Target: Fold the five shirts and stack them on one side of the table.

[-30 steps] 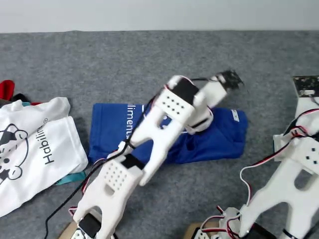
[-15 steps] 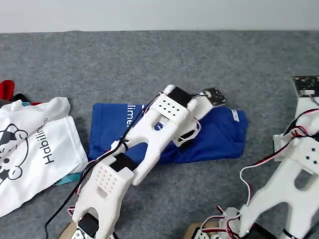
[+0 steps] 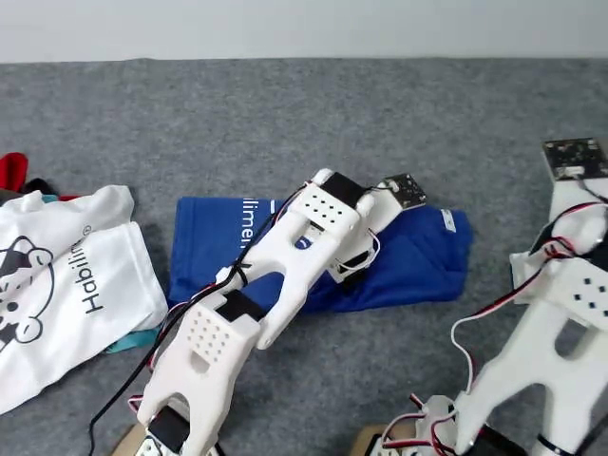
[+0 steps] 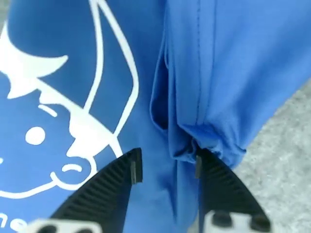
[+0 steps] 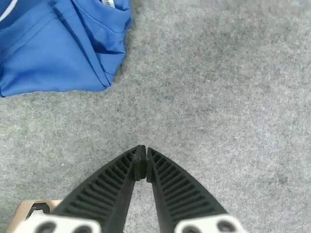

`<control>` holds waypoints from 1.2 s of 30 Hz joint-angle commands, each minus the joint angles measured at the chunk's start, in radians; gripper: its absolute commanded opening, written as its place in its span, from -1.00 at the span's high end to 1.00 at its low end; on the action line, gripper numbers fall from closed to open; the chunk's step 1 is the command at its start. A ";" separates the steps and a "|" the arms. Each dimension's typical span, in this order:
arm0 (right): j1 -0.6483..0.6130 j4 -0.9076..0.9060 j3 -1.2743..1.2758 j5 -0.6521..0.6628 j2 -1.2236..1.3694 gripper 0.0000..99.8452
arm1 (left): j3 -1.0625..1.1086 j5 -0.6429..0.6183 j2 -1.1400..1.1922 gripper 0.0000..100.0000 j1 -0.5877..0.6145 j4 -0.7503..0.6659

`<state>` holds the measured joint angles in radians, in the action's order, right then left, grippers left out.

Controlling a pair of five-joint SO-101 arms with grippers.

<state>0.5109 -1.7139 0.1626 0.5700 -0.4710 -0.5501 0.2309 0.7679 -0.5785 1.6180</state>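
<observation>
Your left arm slants from seven o'clock across the blue shirt (image 3: 209, 247), left claw (image 4: 166, 165) spread astride a fold, while your right claw (image 5: 142, 167), at three o'clock, is pinched together, empty.

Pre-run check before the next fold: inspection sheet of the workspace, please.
Surface: grey table cover, flat.
Job's things: blue shirt mid-table, partly folded; white shirt at left edge, teal garment under it, red garment beside.
Clutter: nothing seen.
Grippers: left gripper open, astride a fold of the blue shirt; right gripper shut above bare cover.
Cables: black cable along left arm; red and white wires on right arm.
Surroundings: pale wall behind table.
</observation>
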 commanded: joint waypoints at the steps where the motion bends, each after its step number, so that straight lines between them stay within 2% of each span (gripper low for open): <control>1: -0.015 0.004 -0.058 -0.009 -0.048 0.98 | -0.148 0.000 -0.006 0.73 0.003 0.126; 5: -0.013 0.002 -0.058 -0.009 -0.048 0.98 | -0.239 -0.049 -0.051 0.77 0.023 0.138; 11: -0.012 -0.002 -0.060 -0.005 -0.048 0.98 | -0.193 -0.069 -0.206 0.77 0.072 0.137; 15: -0.010 -0.004 -0.060 -0.005 -0.048 0.98 | -0.061 -0.126 -0.308 0.67 0.241 0.137; 19: -0.010 -0.004 -0.060 -0.005 -0.048 0.98 | 0.076 -0.146 -0.384 0.53 0.468 0.137; 25: -0.016 -0.004 -0.057 -0.009 -0.044 0.98 | 0.170 -0.110 -0.397 0.41 0.707 0.135; 32: -0.016 -0.004 -0.055 -0.009 -0.045 0.98 | 0.163 -0.080 -0.250 0.40 0.793 0.118; 36: -0.012 -0.005 -0.055 -0.009 -0.048 0.98 | 0.163 -0.080 -0.176 0.40 0.796 0.098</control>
<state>0.5063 -1.7139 0.1626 0.5700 -0.4710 -0.3798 0.1404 0.5808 0.2148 1.7238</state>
